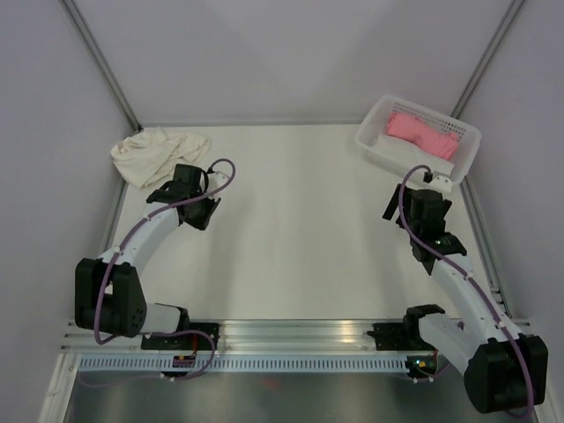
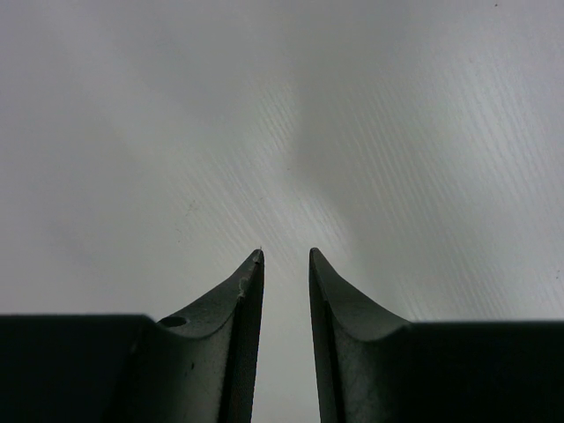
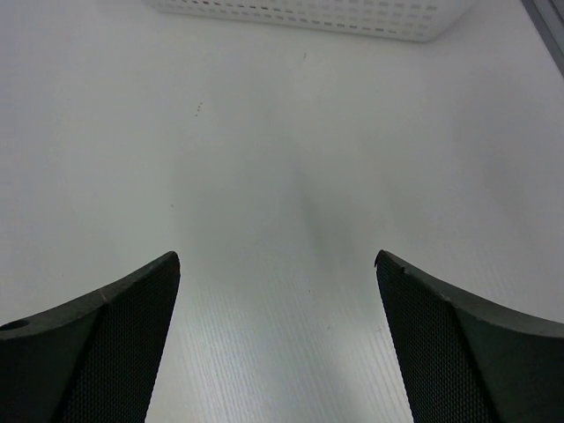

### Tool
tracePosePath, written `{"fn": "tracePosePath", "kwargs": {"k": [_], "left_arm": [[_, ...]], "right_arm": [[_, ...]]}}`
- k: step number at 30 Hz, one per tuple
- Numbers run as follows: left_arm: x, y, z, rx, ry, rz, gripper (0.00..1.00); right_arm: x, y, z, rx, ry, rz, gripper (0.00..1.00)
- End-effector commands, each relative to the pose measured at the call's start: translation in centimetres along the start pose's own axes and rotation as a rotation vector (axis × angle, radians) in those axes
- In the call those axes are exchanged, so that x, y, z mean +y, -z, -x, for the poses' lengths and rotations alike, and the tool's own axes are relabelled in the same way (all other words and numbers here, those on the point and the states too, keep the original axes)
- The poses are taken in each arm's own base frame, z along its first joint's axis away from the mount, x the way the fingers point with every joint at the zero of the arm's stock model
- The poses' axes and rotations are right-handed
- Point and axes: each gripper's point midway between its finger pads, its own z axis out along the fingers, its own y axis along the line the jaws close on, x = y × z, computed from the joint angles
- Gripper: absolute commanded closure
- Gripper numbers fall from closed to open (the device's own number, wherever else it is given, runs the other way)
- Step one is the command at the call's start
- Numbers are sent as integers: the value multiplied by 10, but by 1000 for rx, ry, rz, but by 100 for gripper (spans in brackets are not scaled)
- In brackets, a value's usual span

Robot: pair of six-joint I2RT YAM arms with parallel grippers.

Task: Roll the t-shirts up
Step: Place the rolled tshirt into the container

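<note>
The fingers of the left gripper stand drawn close together, only a slim gap between their dark tips, and pinch nothing; they hover over bare white table. The right gripper has its fingers spread wide, also holding nothing, pointed across the table toward the white perforated basket, whose near wall shows at the top of the right wrist view. From overhead, the cream t-shirt lies crumpled in a loose heap at the far left corner of the table, with the end of the left arm just beside its near edge; whether they touch cannot be told from here. The salmon-pink t-shirt sits bunched inside the basket, which rests at an angle in the far right corner of the table. The end of the right arm reaches close to the near side of the basket and stays outside it. The two shirts lie well apart, at opposite corners, with the open middle of the table between them and both arms bent outward from their bases at the near edge.
</note>
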Motion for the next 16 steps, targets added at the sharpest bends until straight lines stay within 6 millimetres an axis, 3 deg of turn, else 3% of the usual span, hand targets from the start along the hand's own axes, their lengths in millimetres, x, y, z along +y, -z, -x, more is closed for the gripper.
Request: {"fn": "tracePosePath", "kwargs": {"k": [1,5,16], "left_arm": [[2,0,16,-77,43,6,67],[6,4,24,-89,62,13,67],[5,6,23,-104,84,-14,67]], "right_arm": [[10,5,10,-59,-37,55,2],[9,5,19,-79,-22,45,2],[12,-3,33,-130,-40,34,2]]}}
